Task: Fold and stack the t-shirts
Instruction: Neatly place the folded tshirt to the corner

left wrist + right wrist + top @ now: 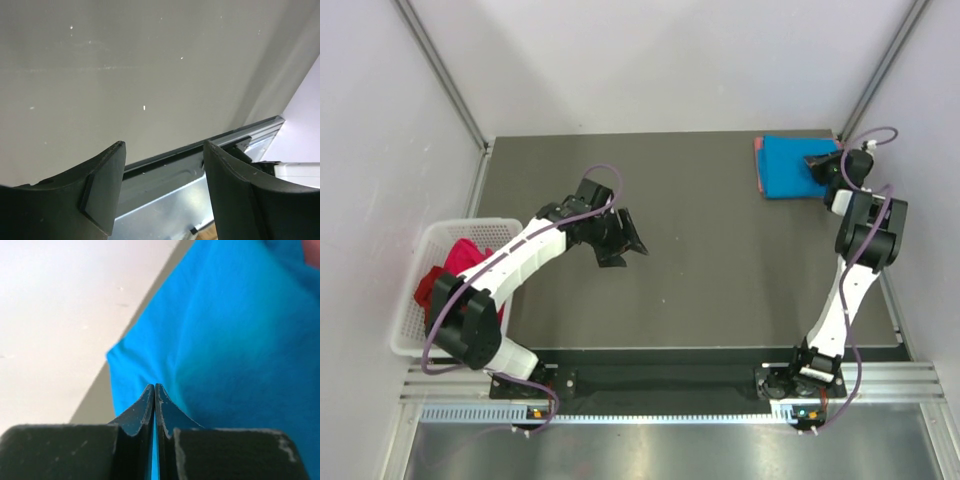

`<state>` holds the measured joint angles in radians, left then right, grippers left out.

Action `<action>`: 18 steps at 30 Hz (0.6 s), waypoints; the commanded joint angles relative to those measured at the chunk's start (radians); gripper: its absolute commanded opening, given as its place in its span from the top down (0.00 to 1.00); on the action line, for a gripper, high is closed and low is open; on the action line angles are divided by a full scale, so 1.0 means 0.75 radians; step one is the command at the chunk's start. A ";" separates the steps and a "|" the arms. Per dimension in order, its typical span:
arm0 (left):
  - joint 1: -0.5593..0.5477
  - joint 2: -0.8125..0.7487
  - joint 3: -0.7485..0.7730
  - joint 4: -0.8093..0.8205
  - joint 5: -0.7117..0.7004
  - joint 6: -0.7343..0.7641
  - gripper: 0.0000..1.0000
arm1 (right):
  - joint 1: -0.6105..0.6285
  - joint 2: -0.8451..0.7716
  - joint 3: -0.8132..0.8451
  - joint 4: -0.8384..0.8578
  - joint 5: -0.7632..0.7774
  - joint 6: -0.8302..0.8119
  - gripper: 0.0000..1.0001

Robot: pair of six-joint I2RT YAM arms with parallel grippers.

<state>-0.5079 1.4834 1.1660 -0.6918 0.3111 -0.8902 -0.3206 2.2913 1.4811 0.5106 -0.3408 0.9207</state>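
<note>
A folded bright blue t-shirt lies at the far right corner of the table, with a salmon pink edge of another t-shirt showing under it. My right gripper hangs over the blue t-shirt, its fingers pressed together and no cloth visibly pinched between the tips. Pink cloth shows at that view's top corner. My left gripper is open over the middle of the table, and nothing sits between its fingers. Dark red and magenta t-shirts lie bunched in the basket.
A white lattice basket stands off the table's left edge beside the left arm. The dark table ends at a metal rail near the left gripper. White walls close in the left, right and far sides.
</note>
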 commanded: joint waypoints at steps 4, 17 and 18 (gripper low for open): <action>-0.008 -0.090 -0.092 0.143 -0.012 0.107 0.32 | -0.074 -0.128 -0.107 0.375 -0.226 0.135 1.00; -0.006 -0.076 -0.041 0.088 0.062 0.217 0.32 | -0.035 -0.051 -0.024 0.414 -0.017 0.255 1.00; -0.008 -0.080 -0.059 0.084 0.064 0.221 0.32 | -0.031 -0.042 -0.022 0.409 0.012 0.245 1.00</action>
<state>-0.5106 1.4532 1.1072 -0.6357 0.3347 -0.7559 -0.3626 2.2337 1.4250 0.7540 -0.4252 1.1046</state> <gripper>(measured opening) 0.683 0.003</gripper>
